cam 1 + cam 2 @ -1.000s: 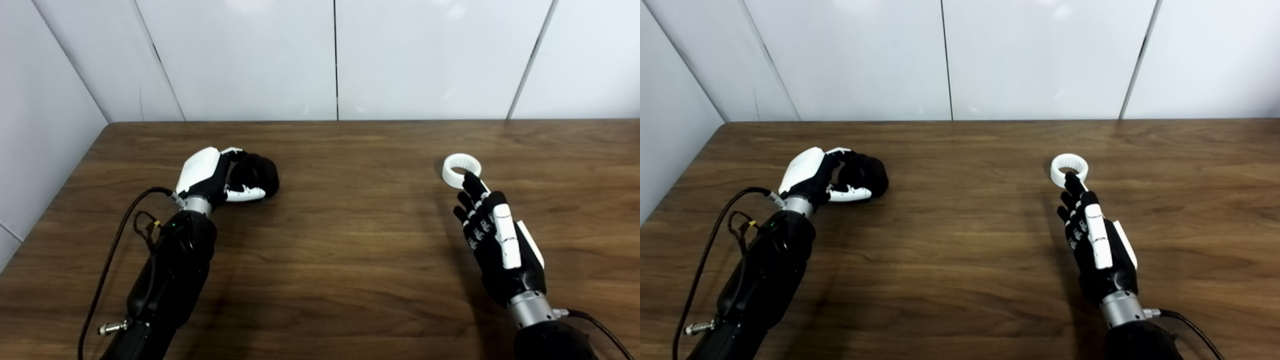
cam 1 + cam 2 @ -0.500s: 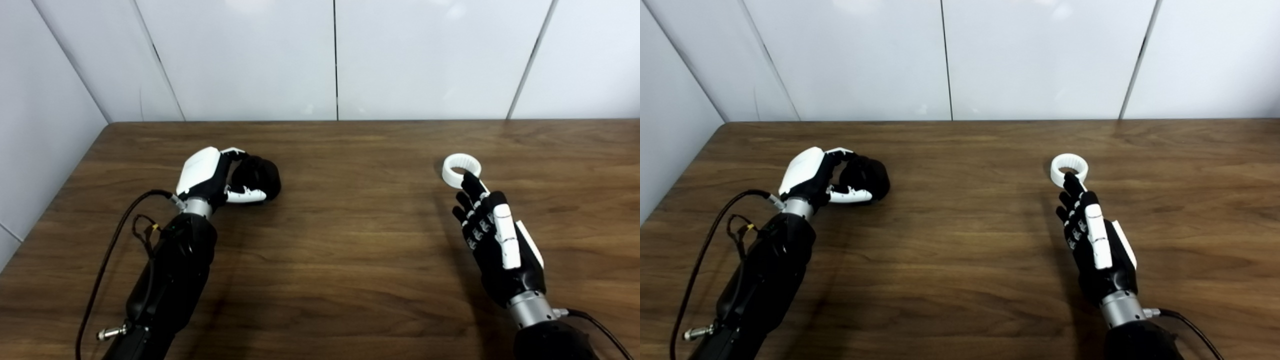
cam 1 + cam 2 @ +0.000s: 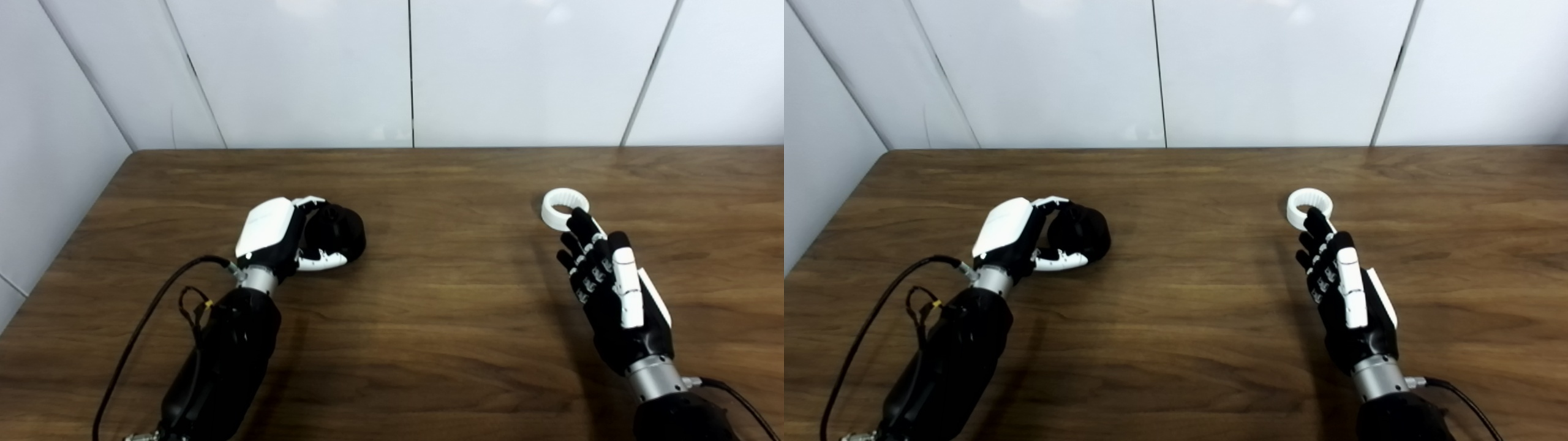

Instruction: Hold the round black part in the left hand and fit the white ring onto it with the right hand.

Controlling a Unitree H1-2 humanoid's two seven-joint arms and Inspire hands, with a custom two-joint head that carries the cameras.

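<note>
My left hand (image 3: 278, 237) is shut on the round black part (image 3: 343, 231), fingers wrapped over its top and the white thumb along its near side, left of the table's middle. The white ring (image 3: 564, 209) lies flat on the wooden table (image 3: 429, 306) at the right. My right hand (image 3: 609, 288) is open, fingers stretched toward the ring, with the longest fingertip reaching its near edge. In the right eye view the ring (image 3: 1309, 207) and the black part (image 3: 1084, 231) sit the same way.
White wall panels (image 3: 410, 73) close off the table's far edge and left side. A black cable (image 3: 147, 318) loops beside my left forearm, and another cable (image 3: 735, 398) leaves my right wrist.
My left hand has carried the black part to the right and nearer to me. My right hand has shifted only slightly; the ring has stayed in place.
</note>
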